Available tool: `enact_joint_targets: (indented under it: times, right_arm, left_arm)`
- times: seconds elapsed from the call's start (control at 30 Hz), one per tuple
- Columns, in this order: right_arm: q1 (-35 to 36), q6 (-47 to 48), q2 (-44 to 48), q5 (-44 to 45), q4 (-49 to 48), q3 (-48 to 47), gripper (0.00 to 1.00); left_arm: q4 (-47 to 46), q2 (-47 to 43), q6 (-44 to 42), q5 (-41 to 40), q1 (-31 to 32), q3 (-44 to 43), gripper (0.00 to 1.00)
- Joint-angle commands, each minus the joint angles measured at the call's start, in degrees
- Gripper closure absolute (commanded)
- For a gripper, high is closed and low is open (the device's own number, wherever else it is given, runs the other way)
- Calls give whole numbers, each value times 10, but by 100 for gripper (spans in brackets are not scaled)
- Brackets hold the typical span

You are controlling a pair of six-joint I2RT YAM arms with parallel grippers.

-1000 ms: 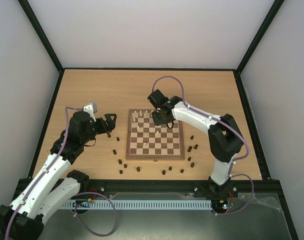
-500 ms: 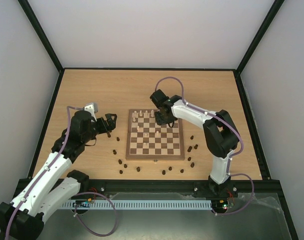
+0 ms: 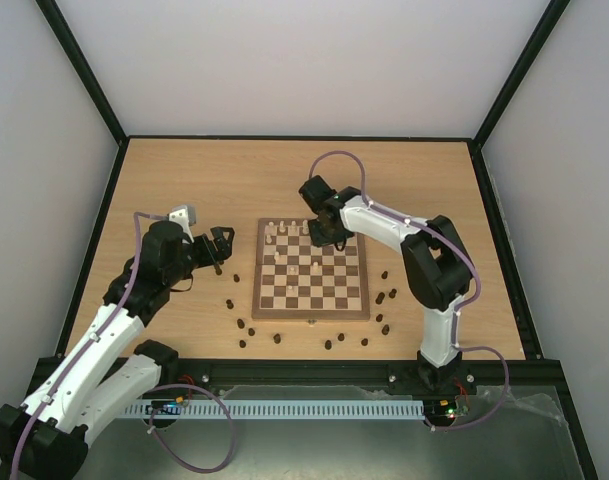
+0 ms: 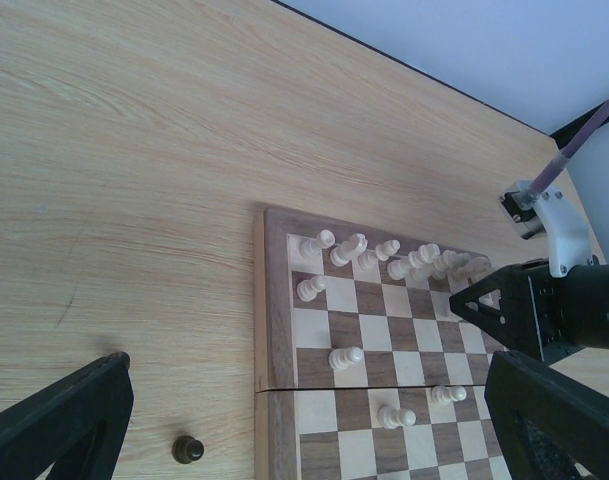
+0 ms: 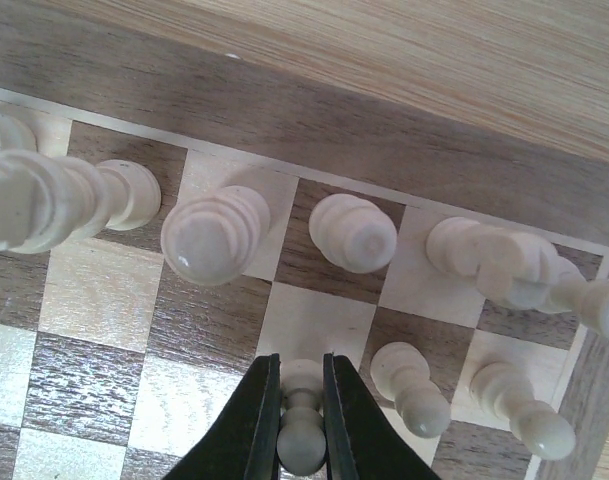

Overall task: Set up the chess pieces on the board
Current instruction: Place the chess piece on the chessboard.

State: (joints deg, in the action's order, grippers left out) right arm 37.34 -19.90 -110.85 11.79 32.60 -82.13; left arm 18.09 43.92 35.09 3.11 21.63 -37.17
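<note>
While the left pincer (image 4: 306,400) hangs wide open and empty near the board (image 4: 263,300), the right pincer (image 5: 300,368) clamps 1 cream pawn (image 5: 302,445) among cream pieces (image 5: 216,235) on its far rows.

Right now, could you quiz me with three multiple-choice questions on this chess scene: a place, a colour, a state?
1. Where do the dark pieces lie? A in a bowl; B on the table around the board; C on a shelf.
2. What colour is the piece between the right fingers? A cream; B red; C dark brown.
3. The left fingers are: A shut on a pawn; B open, empty; C out of view.
B, they dot the bare wood; A, the right wrist view shows it pale; B, they stand wide apart.
</note>
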Motion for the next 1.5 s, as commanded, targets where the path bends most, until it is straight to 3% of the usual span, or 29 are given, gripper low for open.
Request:
enact_joint_targets:
  times: [0.0, 0.87, 1.47]
  right_arm:
    - [-3, 6, -18, -2, 17, -16, 95]
    - [-9, 6, -30, 1, 11, -21, 88]
    - [-9, 1, 4, -7, 7, -9, 74]
  left_arm:
    - [-3, 1, -6, -4, 3, -3, 1]
    - [-2, -1, -6, -7, 3, 1, 0]
    - [4, -9, -3, -8, 3, 0, 0]
